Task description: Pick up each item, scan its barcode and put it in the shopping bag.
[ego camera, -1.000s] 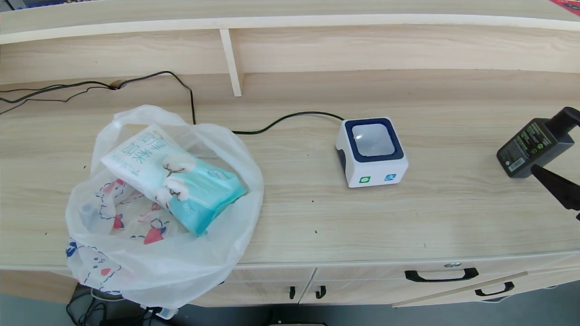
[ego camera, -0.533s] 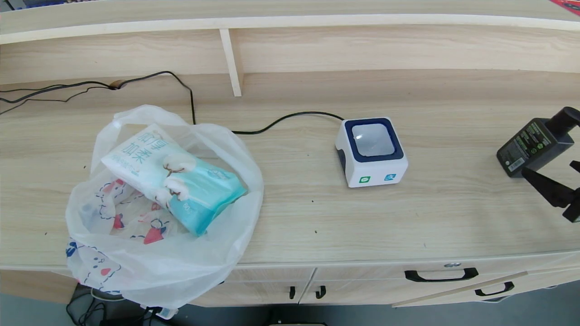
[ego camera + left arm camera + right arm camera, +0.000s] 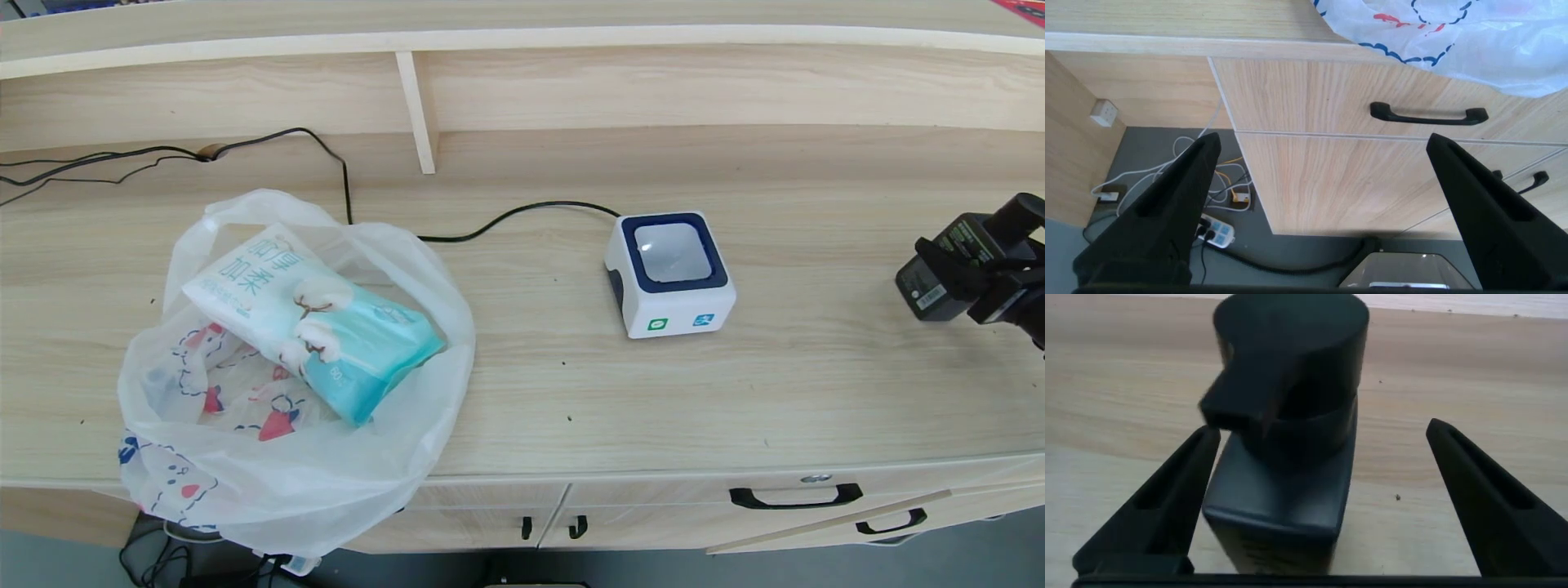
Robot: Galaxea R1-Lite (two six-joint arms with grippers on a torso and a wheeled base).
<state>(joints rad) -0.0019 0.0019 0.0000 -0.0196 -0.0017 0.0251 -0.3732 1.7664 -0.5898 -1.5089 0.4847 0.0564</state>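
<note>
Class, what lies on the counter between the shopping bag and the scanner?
In the head view, a black cable crosses otherwise bare counter between the shopping bag and the scanner.

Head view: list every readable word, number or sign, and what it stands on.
Tissue pack: large tilted characters, not surely readable.
Bottle: label print too small to read.
Scanner: two small icons, no readable words.
Bag: cartoon pictures, no text.

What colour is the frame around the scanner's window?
Dark blue, on the white cube-shaped scanner; head view shows it best.
</note>
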